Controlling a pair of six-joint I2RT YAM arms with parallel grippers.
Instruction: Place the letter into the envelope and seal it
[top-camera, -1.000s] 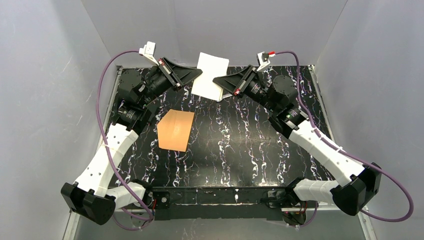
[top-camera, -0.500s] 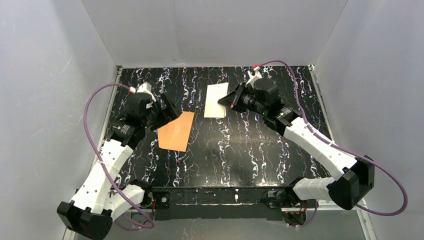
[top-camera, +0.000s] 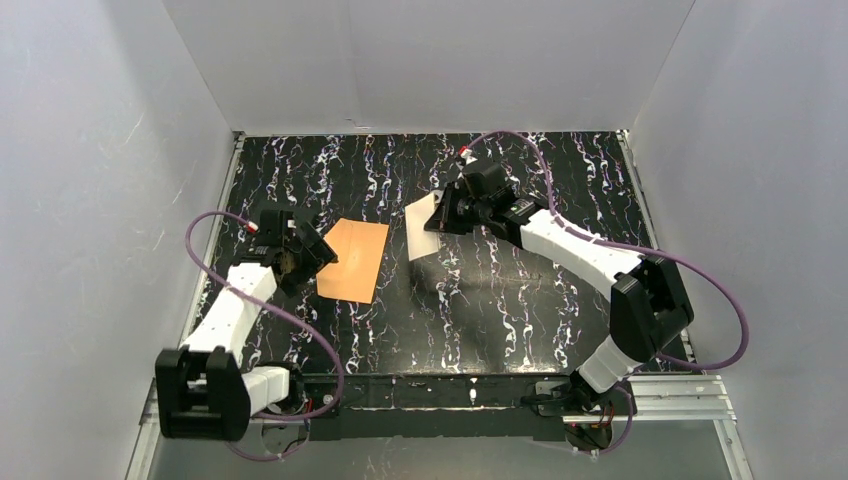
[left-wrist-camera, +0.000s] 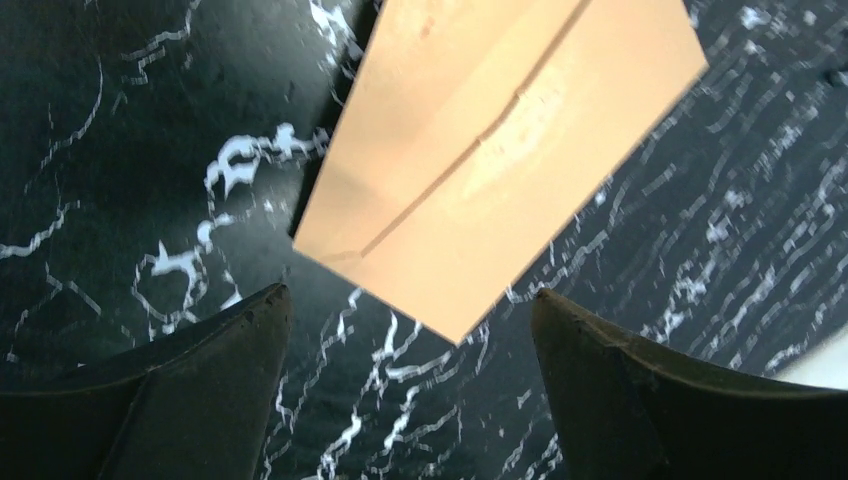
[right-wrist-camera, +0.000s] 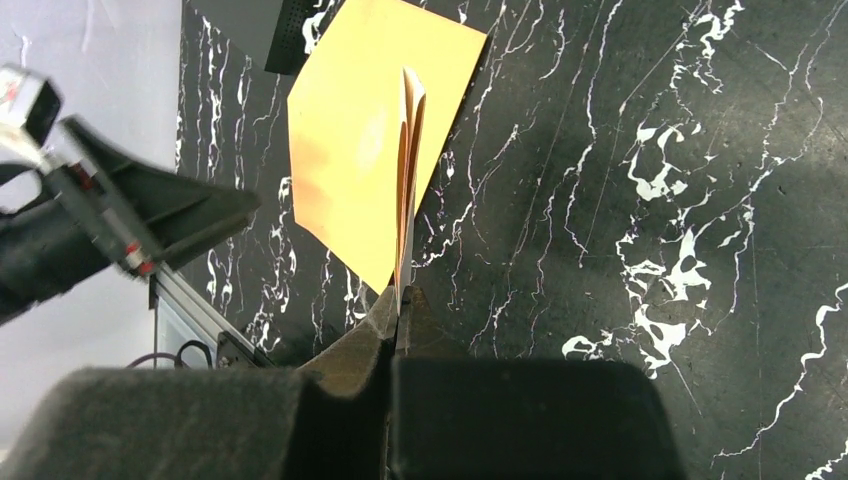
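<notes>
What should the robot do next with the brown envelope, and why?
Probably the left gripper should ease down onto the nearest edge of the envelope and take hold. Its jaws stand open and empty, the envelope lies flat on the table, and the right gripper is shut on the letter, held up beside it with no opening showing.

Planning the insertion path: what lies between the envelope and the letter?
Only bare tabletop separates envelope and letter, clearest in the top view.
</notes>
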